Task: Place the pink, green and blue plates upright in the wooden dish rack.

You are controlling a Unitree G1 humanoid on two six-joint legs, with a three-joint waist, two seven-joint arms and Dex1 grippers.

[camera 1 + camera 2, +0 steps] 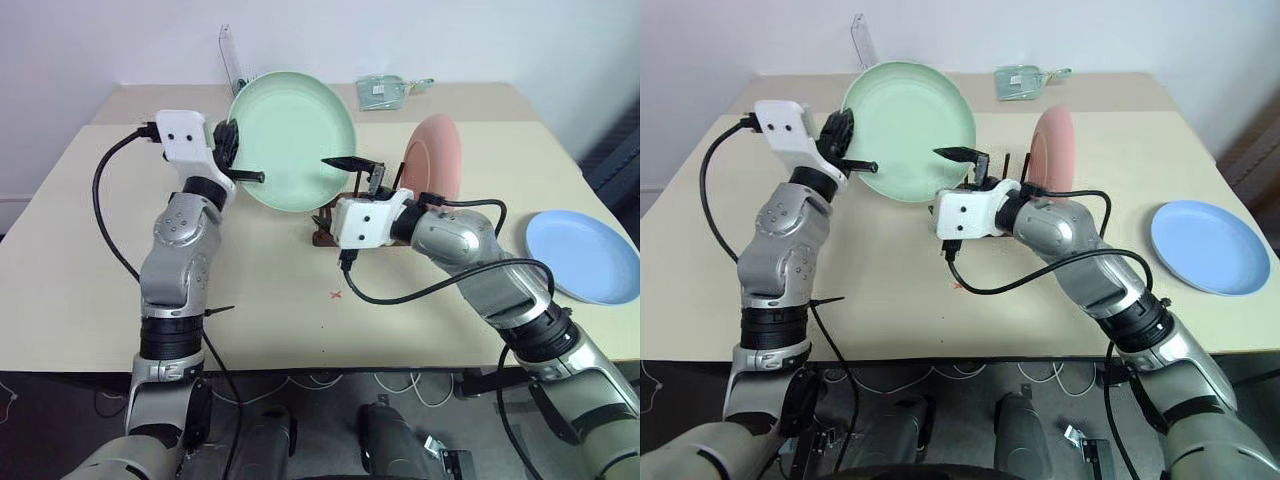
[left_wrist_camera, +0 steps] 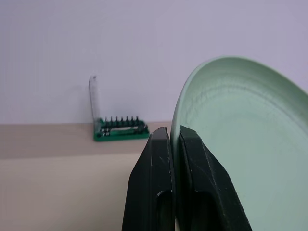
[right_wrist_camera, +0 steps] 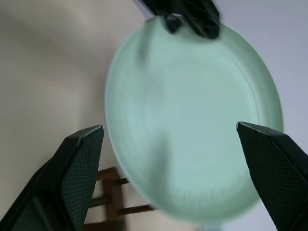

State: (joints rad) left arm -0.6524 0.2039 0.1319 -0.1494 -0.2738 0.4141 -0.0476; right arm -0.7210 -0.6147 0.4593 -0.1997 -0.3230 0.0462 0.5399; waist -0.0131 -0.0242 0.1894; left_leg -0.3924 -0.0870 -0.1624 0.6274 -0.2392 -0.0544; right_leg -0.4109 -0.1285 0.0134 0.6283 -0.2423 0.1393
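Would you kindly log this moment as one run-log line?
left gripper: shut on green plate, raised | right gripper: open, facing it | pink plate: upright in wooden dish rack | blue plate: flat on table

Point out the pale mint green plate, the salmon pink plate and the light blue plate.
Pale mint green round plate (image 1: 300, 130): left eye view, centre of its face, held up by the left gripper.
Salmon pink round plate (image 1: 436, 150): left eye view, upper face, upright.
Light blue round plate (image 1: 585, 255): left eye view, middle, flat on the table.
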